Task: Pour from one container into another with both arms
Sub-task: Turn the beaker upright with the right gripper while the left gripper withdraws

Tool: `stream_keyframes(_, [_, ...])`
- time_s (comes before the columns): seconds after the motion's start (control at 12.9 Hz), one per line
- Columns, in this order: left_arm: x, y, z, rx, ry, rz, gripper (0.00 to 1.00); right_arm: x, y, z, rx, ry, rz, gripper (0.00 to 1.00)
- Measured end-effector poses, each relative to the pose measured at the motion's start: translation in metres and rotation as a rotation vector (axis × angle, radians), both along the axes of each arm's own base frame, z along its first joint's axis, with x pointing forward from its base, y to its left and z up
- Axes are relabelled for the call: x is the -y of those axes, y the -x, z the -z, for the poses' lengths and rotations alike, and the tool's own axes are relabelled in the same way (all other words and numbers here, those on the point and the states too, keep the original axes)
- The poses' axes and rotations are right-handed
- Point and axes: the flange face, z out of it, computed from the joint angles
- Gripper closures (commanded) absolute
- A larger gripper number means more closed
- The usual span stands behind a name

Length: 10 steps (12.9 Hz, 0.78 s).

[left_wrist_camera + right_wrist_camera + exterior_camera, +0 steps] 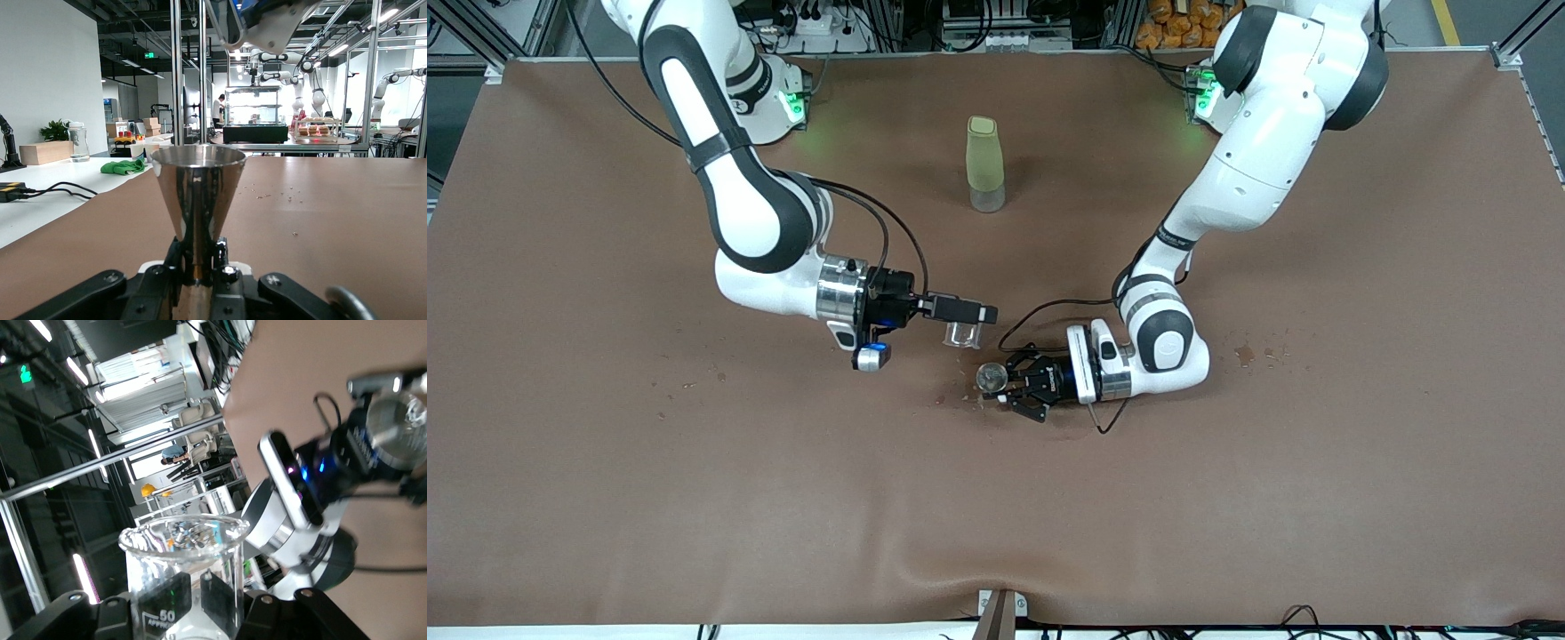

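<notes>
The small clear glass cup (961, 334) hangs well above the table with my right gripper (966, 315) shut on it. In the right wrist view the glass cup (183, 563) stands between the dark fingers (220, 603), with the table steeply slanted around it. The silvery cone-shaped cup (991, 377) is right beside it, slightly nearer the front camera. My left gripper (1010, 384) is shut on its thin stem, low over the table. The left wrist view shows the metal cup (198, 190) upright above the left gripper (198, 270).
A tall pale-green bottle (985, 164) with a clear base stands farther from the front camera, between the two arm bases. Small dark specks (960, 398) lie on the brown table cover by the metal cup. A few stains (1245, 354) mark the cover toward the left arm's end.
</notes>
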Motion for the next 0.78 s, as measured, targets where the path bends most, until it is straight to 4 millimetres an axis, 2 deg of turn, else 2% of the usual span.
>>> stream_keyframes(0.16, [-0.014, -0.007, -0.001, 0.015, -0.003, 0.021, 1.0, 0.011, -0.006, 0.015, 0.119, 0.034, -0.005, 1.0])
stream_keyframes(0.23, [-0.028, -0.013, -0.001, 0.02, -0.003, 0.036, 1.0, 0.015, -0.008, 0.022, 0.167, 0.051, -0.012, 1.0])
stream_keyframes(0.47, [-0.086, -0.032, -0.002, 0.023, -0.012, 0.089, 1.0, 0.029, -0.015, 0.034, 0.293, 0.119, -0.055, 1.0])
stream_keyframes(0.78, [-0.167, -0.041, 0.004, 0.006, -0.025, 0.17, 1.0, 0.072, -0.032, 0.046, 0.471, 0.177, -0.123, 1.0])
